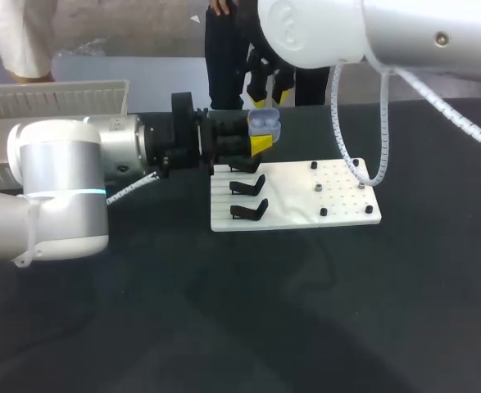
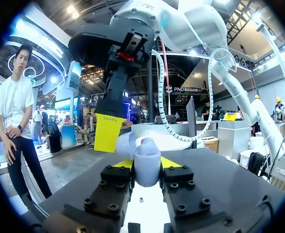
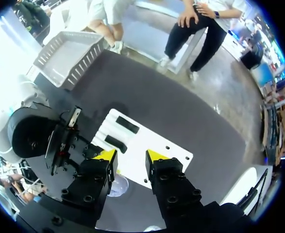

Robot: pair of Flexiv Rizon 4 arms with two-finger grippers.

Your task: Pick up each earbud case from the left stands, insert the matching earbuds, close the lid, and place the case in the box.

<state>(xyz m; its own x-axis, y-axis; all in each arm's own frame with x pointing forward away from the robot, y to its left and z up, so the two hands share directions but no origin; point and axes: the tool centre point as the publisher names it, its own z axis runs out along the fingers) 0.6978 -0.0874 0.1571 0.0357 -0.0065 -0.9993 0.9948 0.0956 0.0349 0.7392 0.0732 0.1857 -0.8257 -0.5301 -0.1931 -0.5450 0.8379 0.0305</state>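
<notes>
Earbud case [image 1: 265, 124], pale blue, clamped from both sides between fingers of left gripper [image 2: 148, 166]; held in air over far left edge of white board [image 1: 306, 211]. Right gripper [image 3: 131, 158] just above case, fingers parted, nothing gripped. Black stands [image 1: 248, 210] along board's left side. White box [image 1: 52, 102] at far left corner of bench [image 1: 306, 319].

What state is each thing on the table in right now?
left gripper: shut on the earbud case, held off the table.
earbud case: lid looks open.
right gripper: open, empty, just above the case.
stands: three in view, all empty.
box: no case inside that shows.
</notes>
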